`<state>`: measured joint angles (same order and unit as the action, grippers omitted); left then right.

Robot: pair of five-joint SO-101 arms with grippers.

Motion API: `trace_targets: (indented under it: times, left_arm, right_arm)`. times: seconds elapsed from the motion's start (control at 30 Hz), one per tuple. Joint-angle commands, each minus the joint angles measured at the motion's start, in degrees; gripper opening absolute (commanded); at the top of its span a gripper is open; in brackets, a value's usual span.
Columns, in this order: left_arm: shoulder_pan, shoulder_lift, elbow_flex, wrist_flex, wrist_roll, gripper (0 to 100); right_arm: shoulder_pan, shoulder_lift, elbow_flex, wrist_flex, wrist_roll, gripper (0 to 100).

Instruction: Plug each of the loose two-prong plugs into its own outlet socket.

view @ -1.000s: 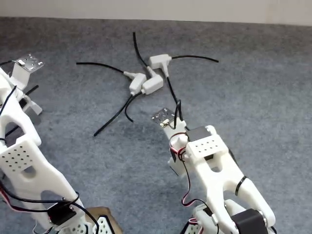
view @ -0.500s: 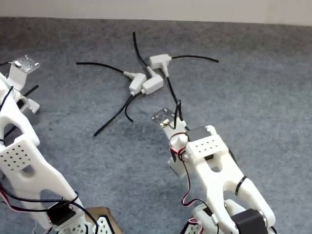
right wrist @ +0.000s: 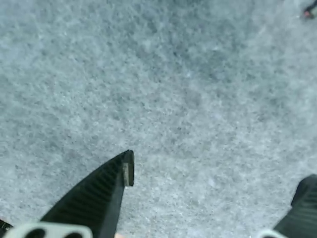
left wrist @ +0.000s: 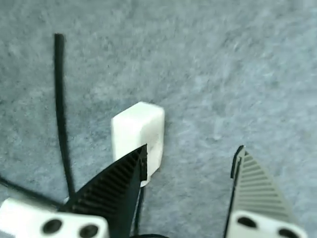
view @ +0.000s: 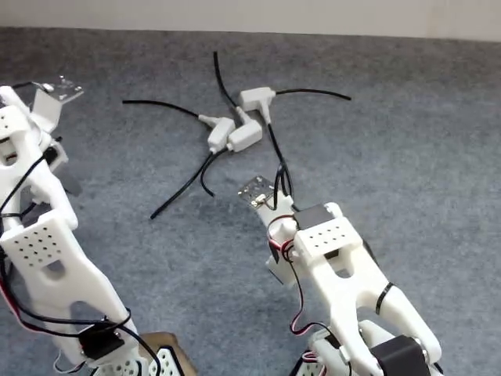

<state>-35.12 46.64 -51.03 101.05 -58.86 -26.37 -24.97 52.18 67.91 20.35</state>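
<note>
A white plug block (left wrist: pixel 137 133) with a black cord (left wrist: pixel 60 104) lies on the grey carpet in the left wrist view. My left gripper (left wrist: pixel 192 148) hangs open just above it, its dark finger (left wrist: pixel 119 183) over the block's near edge. In the high view, several white plug and socket pieces (view: pixel 233 135) with black cords lie bunched at the carpet's middle back, a T-shaped one (view: pixel 256 98) behind them. The left arm (view: pixel 35 235) stands at the left edge. My right gripper (right wrist: pixel 218 173) is open over bare carpet, short of the bunch.
The grey carpet (view: pixel 407 141) covers the whole table, with free room at the right and front middle. Loose black cords (view: pixel 184 184) trail from the bunch toward the front left. The right arm (view: pixel 333 243) fills the front middle.
The left arm's wrist has swung up and a little right, over the plug at the left edge. The right arm has barely moved. The bunched plugs have not moved.
</note>
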Motion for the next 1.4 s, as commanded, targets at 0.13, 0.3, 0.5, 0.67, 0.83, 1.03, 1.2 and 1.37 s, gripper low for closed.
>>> trace_targets:
  times: [0.13,0.3,0.5,0.67,0.83,1.03,1.2,1.37]
  left_arm:
    - [0.57,-5.76,0.31,0.79,0.88,29]
    - [-4.18,-13.23,-8.13,-2.64,0.88,29]
    - [-8.92,-5.41,-4.00,-13.54,0.79,28]
    - [-8.66,4.44,-7.69,-15.30,0.35,28]
    - [-8.75,9.71,-12.79,-15.30,0.26,28]
    - [-8.66,14.11,-12.97,-14.86,0.44,28]
    - [-6.11,13.76,-14.29,-9.41,0.53,28]
    - [-1.89,11.47,-19.82,-1.41,3.34,27]
  right_arm:
    - [-0.84,0.13,-1.19,0.48,0.70,46.4]
    - [-0.92,0.22,-1.19,0.48,0.70,46.4]
    - [-0.92,0.22,-1.10,0.48,0.70,46.4]
    - [-1.01,0.22,-1.10,0.48,0.70,46.4]
    - [-1.01,0.22,-1.19,0.48,0.70,46.4]
    - [-1.01,0.22,-1.19,0.48,0.79,46.4]
    - [-1.01,0.22,-1.19,0.48,0.79,46.4]
    - [-1.01,0.22,-1.19,0.48,0.79,46.4]
